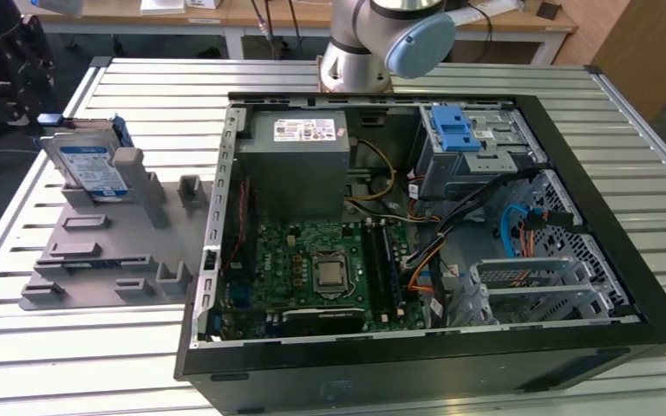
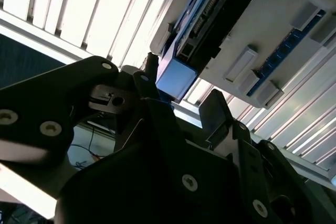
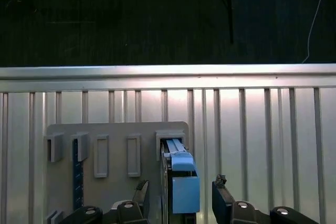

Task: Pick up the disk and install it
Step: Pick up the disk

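Between pincer point(image 3: 180, 190) fingers point(image 3: 143, 191), in first wrist view: disk point(image 3: 181, 174), blue rail end toward camera, standing on edge in slot of grey holder plate point(image 3: 113, 192). Pincer wide, holding nothing; one finger either side of disk's thin dimension, gap on both sides. Disk long axis runs up out of slot, roughly upright. Holder plate rests on slatted metal surface point(image 1: 114, 347), at exterior view's left. Beyond, well apart: open computer case point(image 1: 610, 260) holding motherboard point(image 1: 322, 269), power supply point(image 1: 298, 160), silver drive cage point(image 1: 495, 143) with blue latch point(image 1: 458, 130). Cage contents: cannot tell.
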`<state>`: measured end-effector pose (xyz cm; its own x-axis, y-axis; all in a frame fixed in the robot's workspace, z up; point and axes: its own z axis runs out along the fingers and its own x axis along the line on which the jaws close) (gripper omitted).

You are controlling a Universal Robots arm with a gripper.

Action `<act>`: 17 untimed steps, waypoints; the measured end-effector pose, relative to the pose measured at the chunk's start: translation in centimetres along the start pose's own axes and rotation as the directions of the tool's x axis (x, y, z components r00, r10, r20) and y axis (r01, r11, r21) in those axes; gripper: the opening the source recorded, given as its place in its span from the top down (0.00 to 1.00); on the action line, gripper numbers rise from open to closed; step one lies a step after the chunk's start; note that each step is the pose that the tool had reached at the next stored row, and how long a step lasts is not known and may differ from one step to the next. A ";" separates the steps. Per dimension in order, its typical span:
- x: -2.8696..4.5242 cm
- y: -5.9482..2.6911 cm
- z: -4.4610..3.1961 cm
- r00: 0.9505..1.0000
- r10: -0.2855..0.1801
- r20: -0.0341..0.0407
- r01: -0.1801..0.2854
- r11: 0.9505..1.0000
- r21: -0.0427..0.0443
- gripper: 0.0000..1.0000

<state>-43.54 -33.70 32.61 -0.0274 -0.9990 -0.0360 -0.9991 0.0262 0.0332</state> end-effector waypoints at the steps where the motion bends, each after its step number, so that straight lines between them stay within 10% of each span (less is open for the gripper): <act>1: 0.00 0.00 0.06 1.000 -0.008 0.000 0.008 1.000 0.000 0.41; 17: 0.07 -0.06 1.73 1.000 -0.027 -0.001 0.027 1.000 0.001 0.41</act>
<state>-43.54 -33.71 30.87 -0.0007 -0.9994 -0.0360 -0.9995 -0.0004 0.0316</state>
